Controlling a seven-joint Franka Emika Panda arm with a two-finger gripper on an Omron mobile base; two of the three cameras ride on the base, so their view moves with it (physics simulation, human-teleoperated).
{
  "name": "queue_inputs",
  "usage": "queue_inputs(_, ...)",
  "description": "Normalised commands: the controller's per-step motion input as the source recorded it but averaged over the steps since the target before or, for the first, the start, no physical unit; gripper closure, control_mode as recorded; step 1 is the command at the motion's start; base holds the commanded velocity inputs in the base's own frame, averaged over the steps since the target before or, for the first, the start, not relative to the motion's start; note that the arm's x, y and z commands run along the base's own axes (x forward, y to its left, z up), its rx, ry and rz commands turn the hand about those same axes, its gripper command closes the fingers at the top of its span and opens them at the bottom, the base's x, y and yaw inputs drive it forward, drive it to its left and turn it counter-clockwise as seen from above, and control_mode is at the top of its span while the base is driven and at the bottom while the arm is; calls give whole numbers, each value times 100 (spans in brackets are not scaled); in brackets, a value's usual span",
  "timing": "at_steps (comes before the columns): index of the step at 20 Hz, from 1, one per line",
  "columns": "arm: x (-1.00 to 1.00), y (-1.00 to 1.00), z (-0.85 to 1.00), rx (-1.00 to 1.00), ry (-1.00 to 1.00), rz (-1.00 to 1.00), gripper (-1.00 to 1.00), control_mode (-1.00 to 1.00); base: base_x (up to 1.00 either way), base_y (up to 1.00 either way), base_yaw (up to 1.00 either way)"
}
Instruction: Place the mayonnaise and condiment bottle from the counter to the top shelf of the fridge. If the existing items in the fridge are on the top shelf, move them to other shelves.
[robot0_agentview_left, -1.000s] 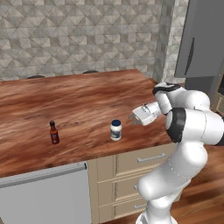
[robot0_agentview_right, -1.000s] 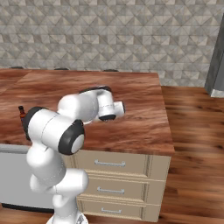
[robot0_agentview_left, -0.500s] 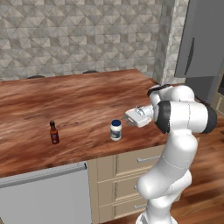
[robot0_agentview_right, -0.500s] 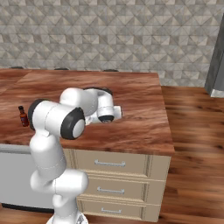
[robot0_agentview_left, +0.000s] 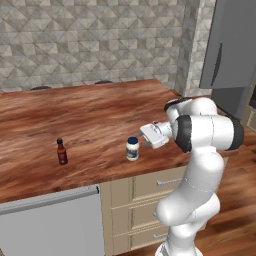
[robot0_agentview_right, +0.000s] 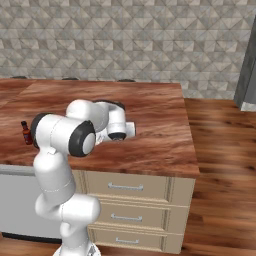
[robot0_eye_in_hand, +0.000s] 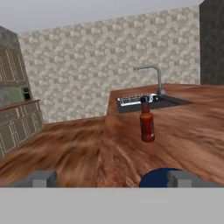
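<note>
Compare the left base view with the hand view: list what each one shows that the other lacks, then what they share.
Left base view alone: the grey fridge, the beige drawer fronts, the arm with its claw beside the mayonnaise, whose white body and label show. Hand view alone: a sink with a tap, and distant cabinets. Shared: the condiment bottle standing upright, the counter, the tiled wall, and the mayonnaise, though the hand view catches just its blue lid between the open fingertips.
</note>
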Motion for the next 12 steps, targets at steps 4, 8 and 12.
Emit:
queue_inputs(4,6,0,-12,0,-6,-1,-100,-100,0,0,0)
queue_inputs(8,5,-8,-17,0,-4,0,-100,-100,0,0,0)
queue_inputs(12,23,-1,-1,0,-2,0,-100,-100,0,0,0)
